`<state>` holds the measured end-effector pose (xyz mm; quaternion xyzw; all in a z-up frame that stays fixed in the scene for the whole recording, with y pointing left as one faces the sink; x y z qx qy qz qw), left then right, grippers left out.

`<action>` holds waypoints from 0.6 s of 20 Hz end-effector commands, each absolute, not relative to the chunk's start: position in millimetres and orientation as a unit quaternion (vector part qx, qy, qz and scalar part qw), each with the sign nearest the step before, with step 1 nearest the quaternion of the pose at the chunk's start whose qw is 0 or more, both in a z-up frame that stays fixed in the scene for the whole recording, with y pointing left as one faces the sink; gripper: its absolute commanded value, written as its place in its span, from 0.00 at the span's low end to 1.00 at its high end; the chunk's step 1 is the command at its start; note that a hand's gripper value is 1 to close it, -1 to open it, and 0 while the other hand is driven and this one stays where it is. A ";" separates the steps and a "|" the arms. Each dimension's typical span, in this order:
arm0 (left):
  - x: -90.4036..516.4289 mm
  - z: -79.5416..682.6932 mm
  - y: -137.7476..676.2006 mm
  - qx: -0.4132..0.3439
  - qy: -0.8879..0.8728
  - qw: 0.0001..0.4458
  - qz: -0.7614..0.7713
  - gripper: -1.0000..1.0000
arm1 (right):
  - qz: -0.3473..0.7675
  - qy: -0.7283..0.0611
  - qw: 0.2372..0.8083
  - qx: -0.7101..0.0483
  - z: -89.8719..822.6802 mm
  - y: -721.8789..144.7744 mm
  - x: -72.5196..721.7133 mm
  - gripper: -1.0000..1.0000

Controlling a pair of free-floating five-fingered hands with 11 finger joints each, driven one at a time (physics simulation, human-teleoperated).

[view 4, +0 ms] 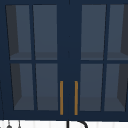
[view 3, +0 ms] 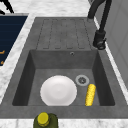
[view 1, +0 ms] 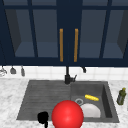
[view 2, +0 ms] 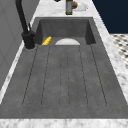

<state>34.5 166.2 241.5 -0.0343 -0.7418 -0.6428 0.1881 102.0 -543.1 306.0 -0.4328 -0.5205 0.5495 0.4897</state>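
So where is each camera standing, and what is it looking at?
Front view: faces the sink and cabinet; the left hand shows by a red ball.
Left side view: looks along the draining board towards the basin.
Right side view: looks over the basin; black fingers show top left.
Upper view: faces the wall cabinet.
Front and both sides share the corn cob and plate.

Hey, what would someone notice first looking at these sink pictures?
A big red ball sits low in the front view, before the sink's front edge, with the left hand just left of it. In the basin lie a white plate and, to its right in the right side view, a yellow corn cob.
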 end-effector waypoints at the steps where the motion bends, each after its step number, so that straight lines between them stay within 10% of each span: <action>1: 34.5 241.5 166.2 -0.034 -0.742 0.188 -0.643 0.50 | 0.548 -0.522 0.492 -0.431 306.0 -539.6 102.0 0.00; 12: 34.5 241.5 166.2 -0.034 -0.742 0.188 -0.643 0.50 | 0.490 -0.502 0.553 -0.449 342.2 -517.0 65.7 0.00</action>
